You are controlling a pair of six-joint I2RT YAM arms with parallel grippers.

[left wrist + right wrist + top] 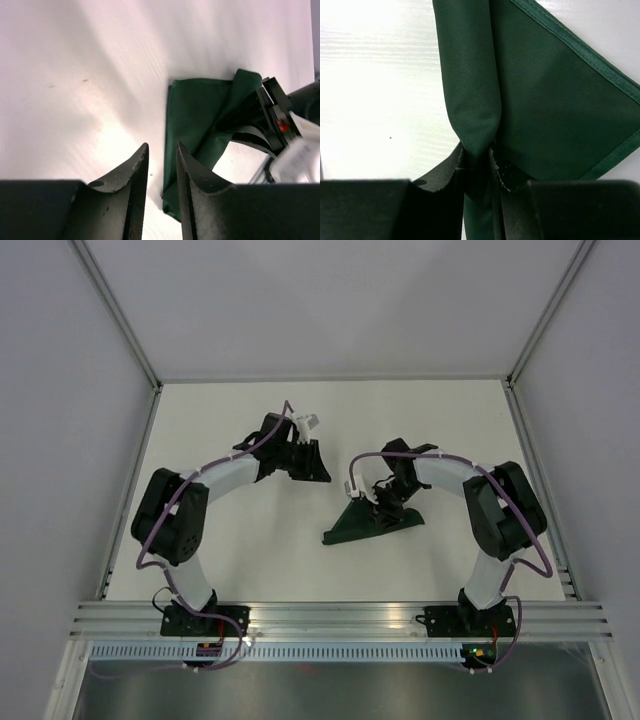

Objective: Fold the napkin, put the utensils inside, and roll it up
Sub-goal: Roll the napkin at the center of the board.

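Left tool [306,464] first: I am hovering it over the bare table [250,560], right beside the cloth. Its jaws are standing narrow with nothing between them, as the left wrist view shows. That is the first worry. Nothing is pinning the napkin [365,527] down, so any pull from the other side is likely to drag the whole cloth rather than turn one layer over.

The napkin itself is lying right of centre as a dark green, partly folded shape. Its low edge is resting on the table and one part is rising toward my other arm. The layers are looking uneven, so a fold laid from here could come out skewed and leave a poor pocket.

I am not seeing the utensils in any view. I cannot tell whether they are lying under the cloth or out of sight. If they are under it, a drag could be sweeping them along unseen.

Right tool [385,502] is clamping a bunched ridge of the napkin between its fingers [451,172], seen close in the right wrist view. The grip is sitting on a gathered pleat and not on a flat hem. The fabric could be sliding out as I lift, or I may be catching more layers than intended.

Bringing the left tool in to help is risking a knock against the right arm, since the cloth is sitting close under it.
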